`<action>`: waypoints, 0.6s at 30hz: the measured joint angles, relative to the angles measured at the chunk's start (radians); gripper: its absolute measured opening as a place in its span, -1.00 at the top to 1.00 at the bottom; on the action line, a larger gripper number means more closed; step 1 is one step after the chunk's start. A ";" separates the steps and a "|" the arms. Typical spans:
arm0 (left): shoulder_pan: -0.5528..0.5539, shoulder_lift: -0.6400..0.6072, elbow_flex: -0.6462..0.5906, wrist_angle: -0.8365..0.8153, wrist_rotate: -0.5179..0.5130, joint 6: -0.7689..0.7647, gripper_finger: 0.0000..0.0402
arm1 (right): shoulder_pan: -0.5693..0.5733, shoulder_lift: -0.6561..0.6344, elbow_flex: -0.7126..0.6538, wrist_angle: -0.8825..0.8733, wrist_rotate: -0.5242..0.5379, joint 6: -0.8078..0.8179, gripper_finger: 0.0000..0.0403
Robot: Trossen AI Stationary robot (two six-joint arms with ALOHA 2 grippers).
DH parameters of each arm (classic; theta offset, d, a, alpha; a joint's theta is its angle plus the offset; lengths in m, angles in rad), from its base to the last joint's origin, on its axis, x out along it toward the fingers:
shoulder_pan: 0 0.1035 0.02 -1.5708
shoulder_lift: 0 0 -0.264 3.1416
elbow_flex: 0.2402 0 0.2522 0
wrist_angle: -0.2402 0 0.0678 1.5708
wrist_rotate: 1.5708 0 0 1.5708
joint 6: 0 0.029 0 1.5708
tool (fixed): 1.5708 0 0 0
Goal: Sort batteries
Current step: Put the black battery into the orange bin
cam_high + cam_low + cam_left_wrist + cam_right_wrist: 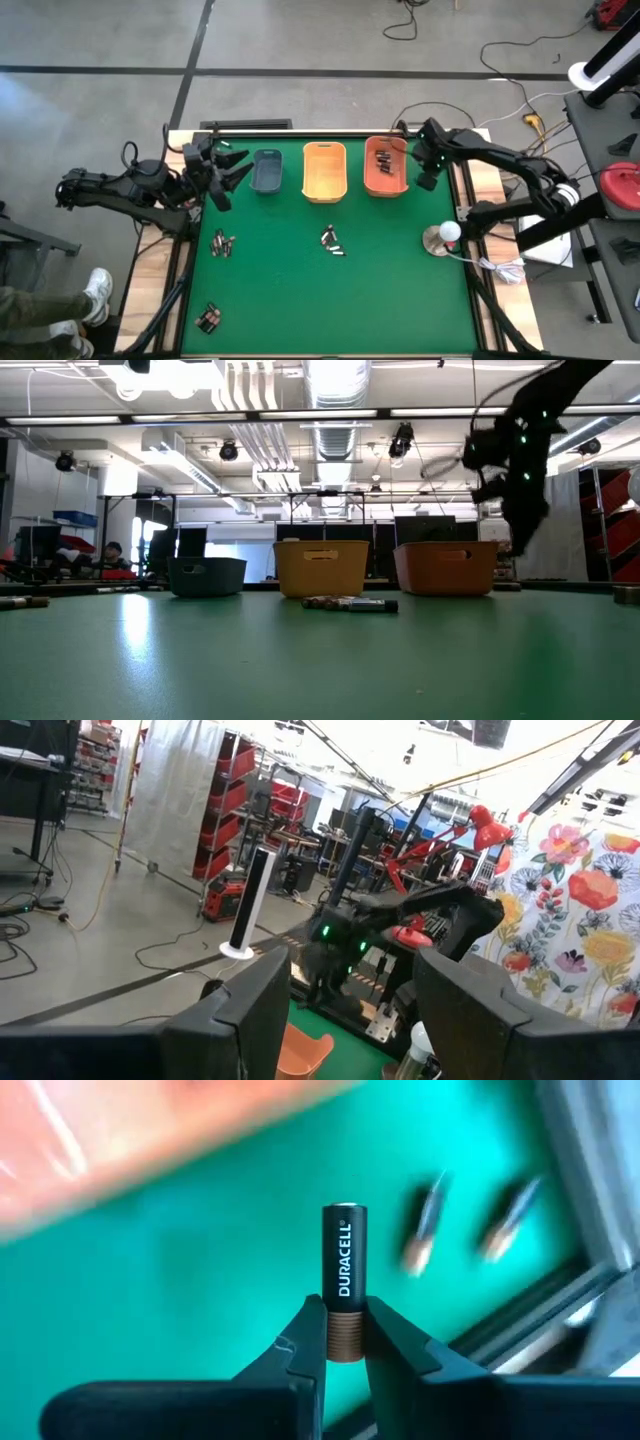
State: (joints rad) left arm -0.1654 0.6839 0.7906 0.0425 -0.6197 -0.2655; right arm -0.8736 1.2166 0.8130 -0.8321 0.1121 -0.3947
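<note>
Green felt covers the table (pixel 400 300) we work at, with a workshop of shelving and ceiling lights beyond it. Three bins stand in a row along the far edge: a grey-blue bin (pixel 268 171), a yellow-orange bin (pixel 324 171) and an orange bin (pixel 385 168) that already has dark cells in it. Our right gripper (pixel 345 1342) hangs just beside the orange bin on its outer side, raised off the felt, fingers pinched on the copper end of a black battery (pixel 344 1279) whose long axis runs straight out from the fingertips. We judge the coming move turns on this: the orange bin lies close by toward the table's middle, so the cell needs only a short carry over the rim. Our left gripper (pixel 340 1020) waits near the grey-blue bin with its fingers apart and nothing between them. Loose batteries lie in three clusters: one at mid-table (pixel 332 242), one toward the left (pixel 222 243), one at the near left (pixel 208 318). Two blurred cells (pixel 425 1230) show on the felt past the held one; we cannot make out their size or type.
</note>
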 joint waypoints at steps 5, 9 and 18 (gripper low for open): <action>0.000 -0.002 0.000 0.000 0.000 0.022 0.05 | 0.086 0.004 0.131 0.004 -0.061 0.010 0.80; 0.000 -0.006 0.000 0.000 0.024 0.025 0.05 | 0.135 0.090 0.227 -0.003 -0.076 0.019 0.80; -0.003 -0.038 0.000 0.000 0.063 0.018 0.05 | 0.132 0.418 0.377 -0.012 -0.264 0.020 0.80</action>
State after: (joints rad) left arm -0.1680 0.6462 0.7906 0.0429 -0.5567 -0.2477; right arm -0.7420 1.6346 1.1897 -0.8436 -0.1518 -0.3751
